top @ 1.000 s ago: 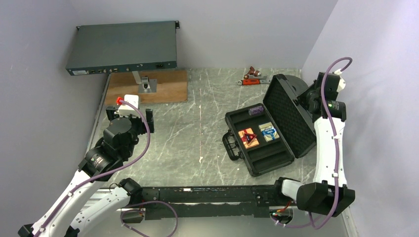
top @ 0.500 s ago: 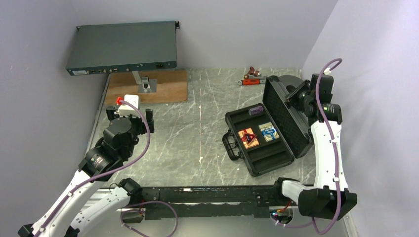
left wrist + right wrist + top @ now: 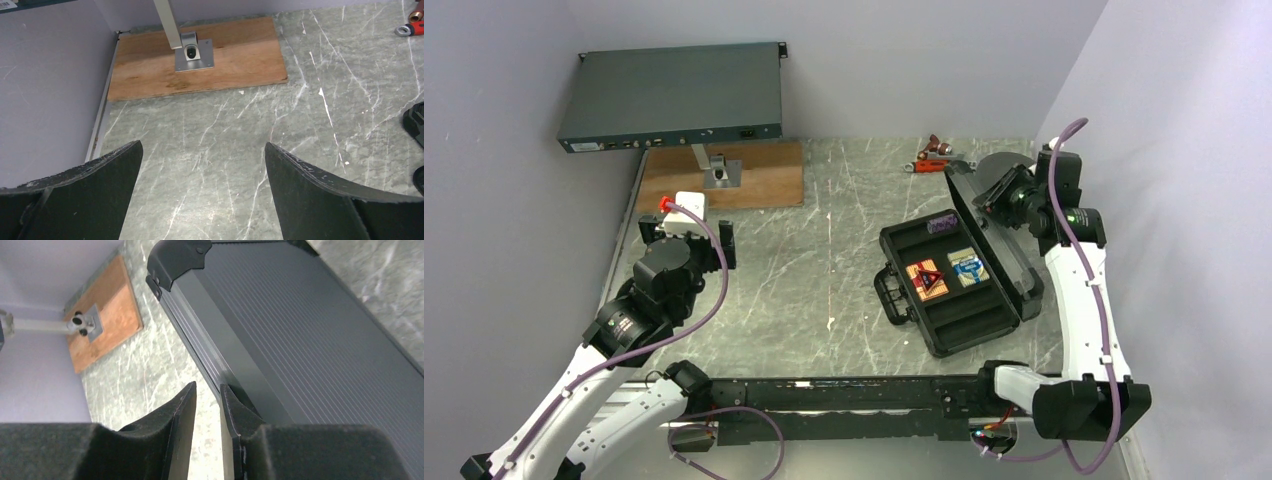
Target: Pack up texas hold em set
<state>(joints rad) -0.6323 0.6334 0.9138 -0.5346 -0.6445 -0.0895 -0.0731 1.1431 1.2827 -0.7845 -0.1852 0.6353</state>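
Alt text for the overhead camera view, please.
A black case lies open on the table, its lid tilted partway up with the right hand behind it. A red card box, blue-white card box and purple chips sit inside; the left hand hovers open at left.

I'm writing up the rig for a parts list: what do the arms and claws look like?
The left arm and right arm have white links, black joint housings and looping purple cables. The left claw and right claw each have two black wedge-shaped fingers. A green light shows on the right arm.
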